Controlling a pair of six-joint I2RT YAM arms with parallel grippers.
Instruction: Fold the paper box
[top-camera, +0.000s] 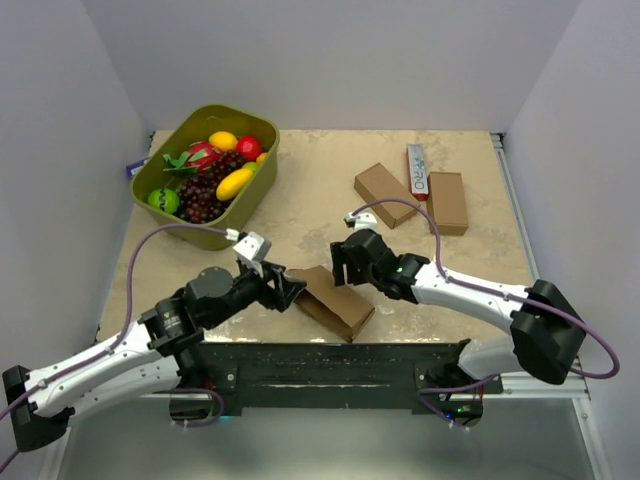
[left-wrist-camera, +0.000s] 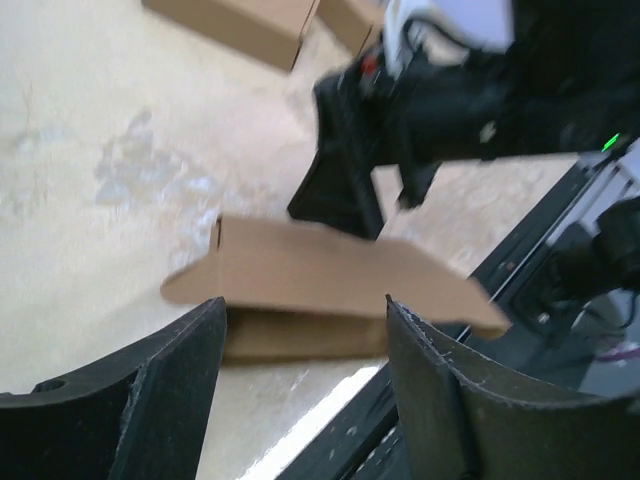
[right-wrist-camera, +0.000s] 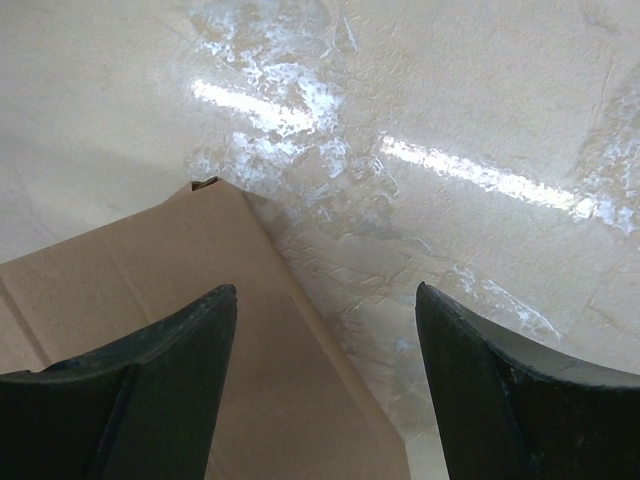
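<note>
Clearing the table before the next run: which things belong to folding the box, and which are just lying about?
In the job: shallow brown corrugated-cardboard box with flaps; left gripper; right gripper.
Lying about: angled plain brown closed cardboard box; straight plain brown closed cardboard box; narrow white-and-red printed carton; olive-green bin of toy fruit.

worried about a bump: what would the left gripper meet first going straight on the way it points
Probably the right gripper, just ahead of the open left gripper.
</note>
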